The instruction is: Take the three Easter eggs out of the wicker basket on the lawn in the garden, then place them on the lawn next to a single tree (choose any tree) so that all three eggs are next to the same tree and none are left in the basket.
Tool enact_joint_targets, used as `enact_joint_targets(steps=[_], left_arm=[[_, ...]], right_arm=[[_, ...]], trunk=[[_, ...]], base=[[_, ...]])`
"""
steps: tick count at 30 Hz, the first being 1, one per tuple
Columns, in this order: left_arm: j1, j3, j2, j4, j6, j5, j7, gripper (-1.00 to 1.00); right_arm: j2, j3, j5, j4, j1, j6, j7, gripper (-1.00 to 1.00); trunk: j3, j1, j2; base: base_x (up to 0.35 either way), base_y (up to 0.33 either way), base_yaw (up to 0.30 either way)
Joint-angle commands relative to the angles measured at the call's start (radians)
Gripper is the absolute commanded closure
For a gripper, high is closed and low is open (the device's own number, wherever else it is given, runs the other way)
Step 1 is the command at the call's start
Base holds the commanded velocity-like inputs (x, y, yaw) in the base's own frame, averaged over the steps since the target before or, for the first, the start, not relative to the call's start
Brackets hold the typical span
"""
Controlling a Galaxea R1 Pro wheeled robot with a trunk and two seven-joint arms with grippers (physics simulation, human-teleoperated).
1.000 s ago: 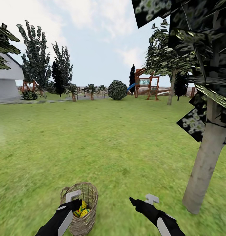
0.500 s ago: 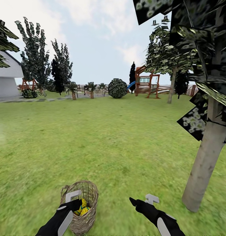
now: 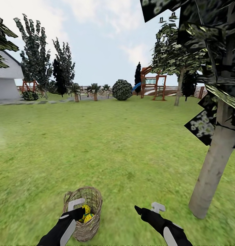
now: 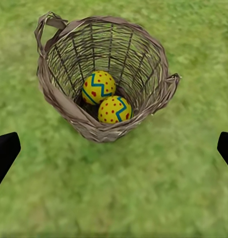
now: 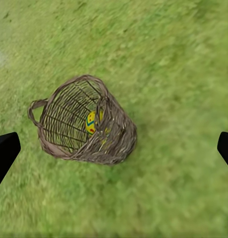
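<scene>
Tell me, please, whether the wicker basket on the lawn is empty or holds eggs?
Not empty: the wicker basket stands upright and two Easter eggs lie at its bottom. A third egg cannot be made out.

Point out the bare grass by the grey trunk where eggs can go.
Open lawn lies between the wicker basket and the tree trunk, beyond the right hand. Grass all around the trunk's foot looks bare. The basket itself holds only two eggs.
</scene>
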Motion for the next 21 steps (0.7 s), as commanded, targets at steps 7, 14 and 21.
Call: enact_joint_targets(steps=[7, 14, 21], left_arm=[[0.000, -0.008, 0.001, -0.002, 0.005, 0.010, 0.011, -1.00], [0.000, -0.008, 0.000, -0.002, 0.005, 0.009, 0.012, -1.00], [0.000, -0.009, 0.000, -0.002, 0.004, 0.010, 0.009, -1.00]], right_arm=[[0.000, -0.001, -0.006, -0.001, -0.001, 0.005, 0.001, -1.00], [0.000, -0.001, -0.006, -0.001, -0.001, 0.004, 0.001, -1.00], [0.000, -0.001, -0.005, -0.001, -0.001, 0.006, 0.000, -1.00]], trunk=[[-0.009, 0.000, -0.001], [-0.016, 0.000, -0.001], [-0.017, 0.000, -0.001]], base=[[0.018, 0.001, 0.000], [0.182, 0.059, 0.000], [0.057, 0.019, 0.000]])
